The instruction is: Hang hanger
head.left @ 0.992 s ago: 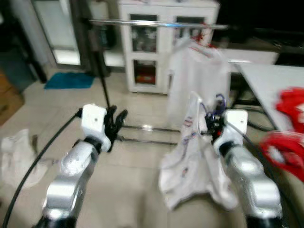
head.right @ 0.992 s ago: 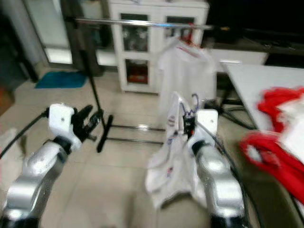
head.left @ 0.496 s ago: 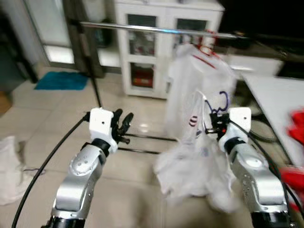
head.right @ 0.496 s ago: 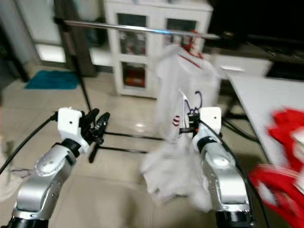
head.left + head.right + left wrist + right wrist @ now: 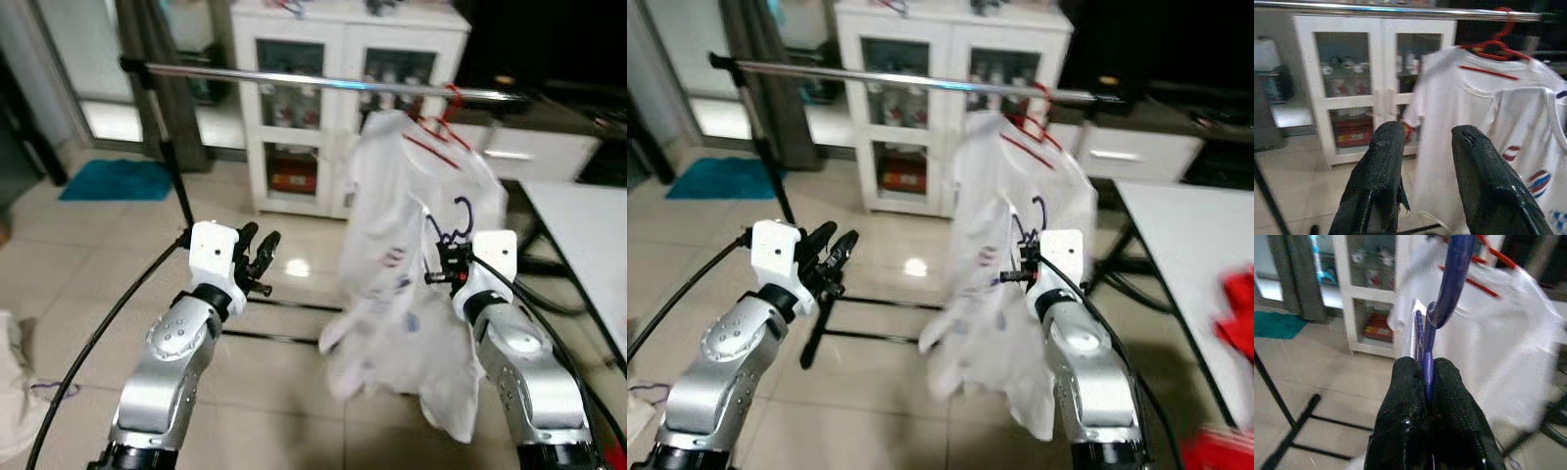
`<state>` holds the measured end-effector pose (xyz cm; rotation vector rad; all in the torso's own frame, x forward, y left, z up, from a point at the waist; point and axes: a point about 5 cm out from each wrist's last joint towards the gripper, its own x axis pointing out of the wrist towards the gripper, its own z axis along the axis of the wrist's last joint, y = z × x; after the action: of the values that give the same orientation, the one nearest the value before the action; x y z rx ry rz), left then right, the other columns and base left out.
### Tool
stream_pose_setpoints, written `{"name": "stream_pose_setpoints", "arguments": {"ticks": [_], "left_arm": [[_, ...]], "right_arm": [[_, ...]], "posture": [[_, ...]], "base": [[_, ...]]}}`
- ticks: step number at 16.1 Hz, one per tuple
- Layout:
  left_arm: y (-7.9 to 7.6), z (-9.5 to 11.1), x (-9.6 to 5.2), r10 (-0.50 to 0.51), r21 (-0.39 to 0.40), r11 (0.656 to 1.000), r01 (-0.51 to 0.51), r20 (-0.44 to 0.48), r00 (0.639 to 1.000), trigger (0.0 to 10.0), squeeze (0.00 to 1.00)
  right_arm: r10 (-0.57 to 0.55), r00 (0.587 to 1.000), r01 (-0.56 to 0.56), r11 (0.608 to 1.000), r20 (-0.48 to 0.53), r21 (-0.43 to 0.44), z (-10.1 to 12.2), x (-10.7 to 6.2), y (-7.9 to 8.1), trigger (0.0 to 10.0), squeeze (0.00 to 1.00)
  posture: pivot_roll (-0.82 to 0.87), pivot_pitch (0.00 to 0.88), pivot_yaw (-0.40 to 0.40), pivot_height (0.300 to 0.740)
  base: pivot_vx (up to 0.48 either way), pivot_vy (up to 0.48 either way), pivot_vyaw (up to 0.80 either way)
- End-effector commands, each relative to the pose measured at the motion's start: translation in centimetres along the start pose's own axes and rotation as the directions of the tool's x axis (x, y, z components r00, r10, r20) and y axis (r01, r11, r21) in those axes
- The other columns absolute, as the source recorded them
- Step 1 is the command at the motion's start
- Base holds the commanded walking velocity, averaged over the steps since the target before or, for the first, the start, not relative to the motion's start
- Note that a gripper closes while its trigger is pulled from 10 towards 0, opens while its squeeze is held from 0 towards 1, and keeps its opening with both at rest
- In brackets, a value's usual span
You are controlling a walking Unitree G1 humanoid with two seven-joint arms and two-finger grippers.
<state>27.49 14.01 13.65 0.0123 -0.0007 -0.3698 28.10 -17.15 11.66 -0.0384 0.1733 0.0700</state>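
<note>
I am looking into a room of a home: pale floor tiles [image 5: 59,284], a white cabinet [image 5: 323,108] with glass doors and small things on its shelves, and a chrome clothes rail [image 5: 294,78] on a black stand, well ahead of the left tool [image 5: 260,257]. A white shirt on a red hanger [image 5: 441,122] hangs from the rail, a teal mat [image 5: 113,181] lies by a bright doorway, and a white tabletop [image 5: 1205,245] stands beside the right tool [image 5: 1024,262]

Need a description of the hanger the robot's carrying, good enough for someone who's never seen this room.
Find the chrome clothes rail before the white cabinet. Below its right end, the right gripper pinches a purple hanger carrying a white shirt. The red hanger already hangs on the rail.
</note>
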Motion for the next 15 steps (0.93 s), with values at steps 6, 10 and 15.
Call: {"name": "stream_pose_setpoints", "arguments": {"ticks": [6, 10, 15], "left_arm": [[0.6, 0.4, -0.3, 0.007, 0.034, 0.999, -0.007, -0.003, 1.0, 10.0, 0.0], [0.5, 0.3, 0.0, -0.016, 0.042, 0.999, 0.016, -0.01, 1.0, 10.0, 0.0], [-0.2, 0.6, 0.2, -0.064, 0.016, 0.998, 0.063, 0.007, 0.998, 10.0, 0.0]], "right_arm": [[0.097, 0.992, -0.093, 0.994, 0.083, -0.05, 1.9, 0.3, 1.7, 10.0, 0.0], [0.068, 0.991, -0.065, 0.997, 0.114, -0.032, 2.6, 0.4, 1.4, 10.0, 0.0], [0.084, 0.983, -0.087, 0.996, 0.164, 0.012, 4.1, 0.5, 1.7, 10.0, 0.0]], "posture": [[0.08, 0.0, -0.017, 0.74], [0.07, 0.0, -0.008, 0.74], [0.08, 0.0, -0.007, 0.74]], "base": [[0.48, 0.0, 0.13], [0.48, 0.0, 0.4], [0.272, 0.0, 0.0]]}}
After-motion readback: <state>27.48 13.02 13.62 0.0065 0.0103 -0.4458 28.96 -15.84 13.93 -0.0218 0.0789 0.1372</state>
